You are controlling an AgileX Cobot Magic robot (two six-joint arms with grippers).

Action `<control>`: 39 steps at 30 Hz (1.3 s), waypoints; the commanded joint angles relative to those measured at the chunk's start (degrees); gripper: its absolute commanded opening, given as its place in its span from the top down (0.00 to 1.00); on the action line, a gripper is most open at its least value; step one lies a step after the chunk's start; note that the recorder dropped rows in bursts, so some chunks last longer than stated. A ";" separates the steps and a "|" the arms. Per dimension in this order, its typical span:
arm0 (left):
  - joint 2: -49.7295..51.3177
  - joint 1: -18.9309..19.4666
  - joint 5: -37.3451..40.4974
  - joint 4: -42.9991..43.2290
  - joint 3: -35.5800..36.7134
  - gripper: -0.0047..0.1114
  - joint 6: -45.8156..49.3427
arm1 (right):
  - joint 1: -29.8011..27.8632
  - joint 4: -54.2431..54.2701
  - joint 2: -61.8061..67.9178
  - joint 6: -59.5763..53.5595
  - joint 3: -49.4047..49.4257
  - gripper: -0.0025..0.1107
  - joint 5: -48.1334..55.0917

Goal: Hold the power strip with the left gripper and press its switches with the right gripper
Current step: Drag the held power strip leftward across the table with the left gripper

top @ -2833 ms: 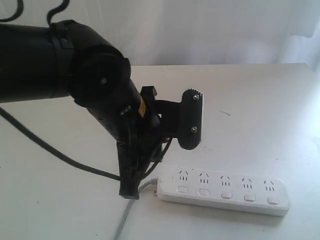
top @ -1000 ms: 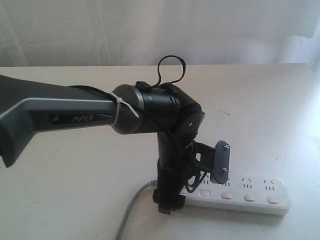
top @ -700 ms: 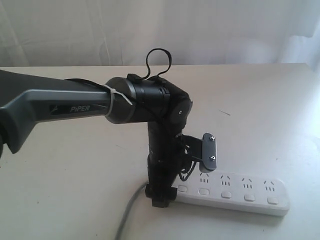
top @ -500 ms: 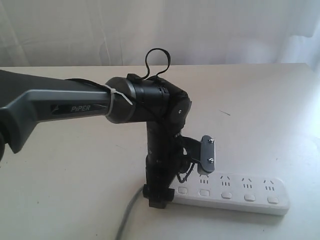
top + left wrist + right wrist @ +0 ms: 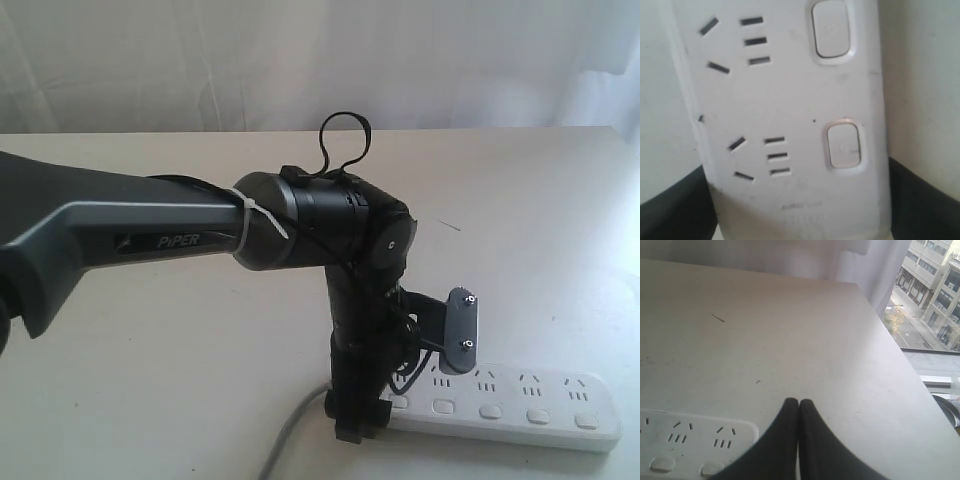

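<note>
Okay, my left jaws straddle the cord end of the power strip (image 5: pixel 520 405), clamped on both long edges; it lies flat on the desk (image 5: pixel 540 220). My right jaws are pinched together, empty, hovering near its other end.

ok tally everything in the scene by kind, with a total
power strip: 1
grey cord: 1
grippers: 2, the left gripper and the right gripper
total: 4
</note>
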 commanded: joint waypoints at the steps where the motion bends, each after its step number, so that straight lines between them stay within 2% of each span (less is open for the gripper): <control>1: 1.41 -0.43 2.10 -1.54 0.84 0.26 -1.22 | -0.07 0.06 -0.35 0.00 0.25 0.98 -0.65; 8: 1.41 -0.43 0.65 -2.22 0.60 0.26 -1.22 | -0.07 0.06 -0.35 0.00 0.25 0.98 -0.65; 17: 1.41 -0.43 0.13 -5.09 -3.89 0.26 -1.09 | -0.07 0.06 -0.35 0.00 0.25 0.98 -0.65; 33: 1.87 -0.43 -1.09 -8.25 -4.12 0.26 -2.60 | -0.07 0.06 -0.35 0.00 0.25 0.98 -0.65; 36: 2.98 -0.43 0.63 -7.98 -4.12 0.29 -2.72 | -0.07 0.06 -0.35 0.00 0.25 0.98 -0.65; 39: 4.41 -0.43 2.15 -7.28 -4.12 0.40 -2.72 | -0.07 0.06 -0.35 0.00 0.25 0.98 -0.65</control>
